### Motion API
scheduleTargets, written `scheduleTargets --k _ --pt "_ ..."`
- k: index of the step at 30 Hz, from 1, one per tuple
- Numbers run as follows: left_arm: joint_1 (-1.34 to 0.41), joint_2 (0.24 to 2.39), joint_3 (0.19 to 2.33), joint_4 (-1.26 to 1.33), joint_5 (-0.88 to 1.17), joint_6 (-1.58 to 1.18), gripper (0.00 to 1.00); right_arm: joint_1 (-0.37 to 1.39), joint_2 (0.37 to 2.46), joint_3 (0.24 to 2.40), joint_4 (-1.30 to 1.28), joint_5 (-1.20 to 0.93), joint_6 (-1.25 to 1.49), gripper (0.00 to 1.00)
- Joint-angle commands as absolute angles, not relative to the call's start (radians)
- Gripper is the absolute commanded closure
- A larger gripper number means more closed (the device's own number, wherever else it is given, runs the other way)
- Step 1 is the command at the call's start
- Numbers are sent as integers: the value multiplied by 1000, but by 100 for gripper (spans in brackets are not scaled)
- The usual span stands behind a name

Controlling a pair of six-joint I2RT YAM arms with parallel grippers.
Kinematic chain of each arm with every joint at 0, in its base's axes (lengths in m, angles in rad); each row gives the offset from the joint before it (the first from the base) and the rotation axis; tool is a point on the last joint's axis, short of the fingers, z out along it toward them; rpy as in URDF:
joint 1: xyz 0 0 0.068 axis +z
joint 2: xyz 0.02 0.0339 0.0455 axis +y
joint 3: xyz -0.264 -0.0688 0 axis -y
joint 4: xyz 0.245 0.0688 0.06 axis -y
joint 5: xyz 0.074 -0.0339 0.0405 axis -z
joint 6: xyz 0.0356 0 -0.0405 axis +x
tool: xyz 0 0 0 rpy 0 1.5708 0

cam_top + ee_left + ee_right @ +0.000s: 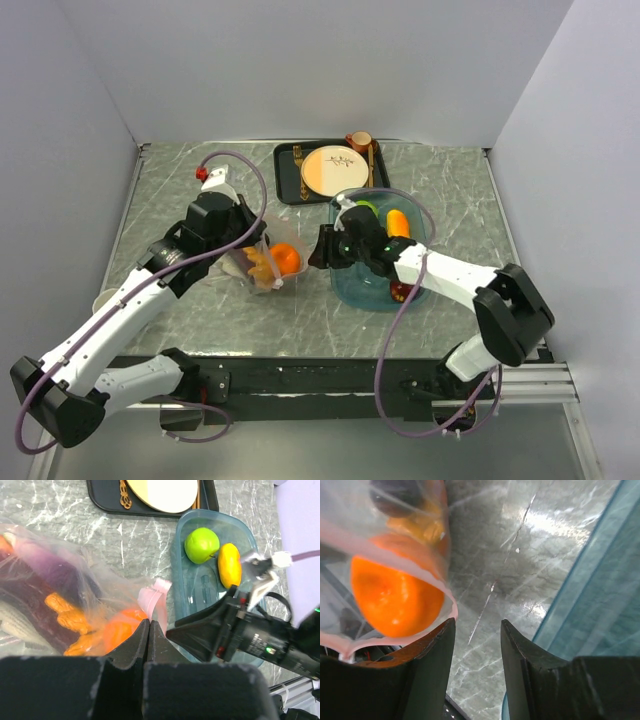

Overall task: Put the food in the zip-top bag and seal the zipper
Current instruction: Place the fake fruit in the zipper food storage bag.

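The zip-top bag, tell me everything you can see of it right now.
The zip-top bag is clear, crinkly plastic with a pale pink zipper along its mouth, which stands open. It sits on the marbled table left of the teal tray, holding an orange, a purple eggplant and orange-yellow pieces. The left end effector is shut on its mouth edge; the right end effector, open, sits beside the rim.

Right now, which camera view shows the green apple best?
The left wrist view: the green apple lies whole and unobstructed in the teal tray. The top view shows only a sliver behind the right arm. The right wrist view shows only the tray wall.
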State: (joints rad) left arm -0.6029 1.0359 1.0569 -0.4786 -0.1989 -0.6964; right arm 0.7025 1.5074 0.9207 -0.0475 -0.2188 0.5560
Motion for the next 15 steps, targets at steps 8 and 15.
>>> scheduleTargets --k 8,15 --pt "-603 1003 1112 -460 -232 -689 98 709 1545 983 -3 -287 568 50" --pt "-603 1012 1100 -448 -206 -699 99 706 1500 953 55 -296 592 49"
